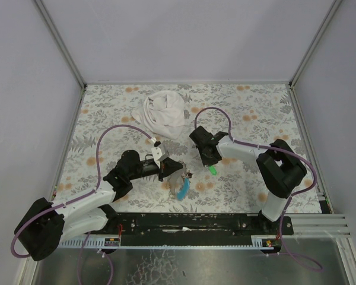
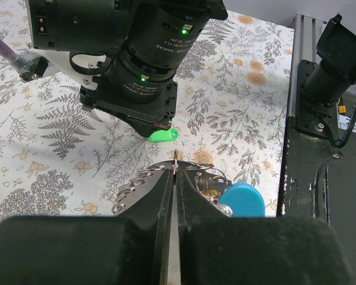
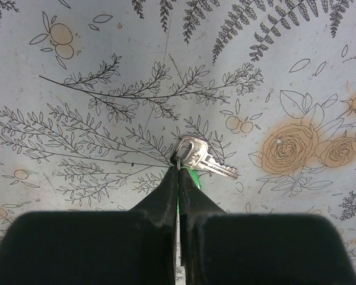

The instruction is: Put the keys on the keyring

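My left gripper (image 2: pixel 176 173) is shut on the thin metal keyring (image 2: pixel 135 181), whose edge sticks up between the fingertips. The ring's light-blue piece (image 2: pixel 244 199) lies just right of the fingers, with small yellow and red bits beside it. From above, that gripper (image 1: pixel 175 170) sits at mid-table with the blue piece (image 1: pixel 182 190) below it. My right gripper (image 3: pixel 179 166) is shut on a silver-headed key (image 3: pixel 205 158) at the cloth-covered table; its silver blade points right. A green piece (image 2: pixel 164 135) shows under the right gripper (image 1: pixel 209 164).
A crumpled white cloth (image 1: pixel 163 113) lies at the back of the floral table cover (image 1: pixel 255 119). The right arm's body (image 2: pixel 145 53) stands close in front of the left gripper. The black base rail (image 1: pixel 190 222) runs along the near edge.
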Robot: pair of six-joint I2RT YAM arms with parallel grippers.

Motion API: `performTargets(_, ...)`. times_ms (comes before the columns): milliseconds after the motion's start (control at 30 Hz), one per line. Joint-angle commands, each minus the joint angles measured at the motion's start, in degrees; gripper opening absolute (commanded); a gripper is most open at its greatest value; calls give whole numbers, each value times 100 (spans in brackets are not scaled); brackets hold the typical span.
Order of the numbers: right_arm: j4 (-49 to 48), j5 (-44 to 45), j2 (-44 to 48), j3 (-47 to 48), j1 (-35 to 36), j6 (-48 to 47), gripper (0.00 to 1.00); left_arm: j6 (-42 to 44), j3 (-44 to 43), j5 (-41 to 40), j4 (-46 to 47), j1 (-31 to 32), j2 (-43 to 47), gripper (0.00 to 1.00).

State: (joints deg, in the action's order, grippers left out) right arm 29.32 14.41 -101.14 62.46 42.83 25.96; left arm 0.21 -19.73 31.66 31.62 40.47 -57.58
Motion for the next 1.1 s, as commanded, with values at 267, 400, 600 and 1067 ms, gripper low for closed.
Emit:
performTargets(267,-862,-16,1488,-499,59,-1149,0,-21,2,-8,-9,14,16,0)
performTargets(400,-1625,-782,2366,-1024,55,-1943,0,-5,22,15,47,17,65,0)
performTargets(600,-3045,-1406,3703,-1930,56,-2639,0,89,-21,79,108,14,91,0)
performTargets(1067,-4576,-3053,4376,-2790,46,-3722,0,352,-197,86,38,5,-2,0)
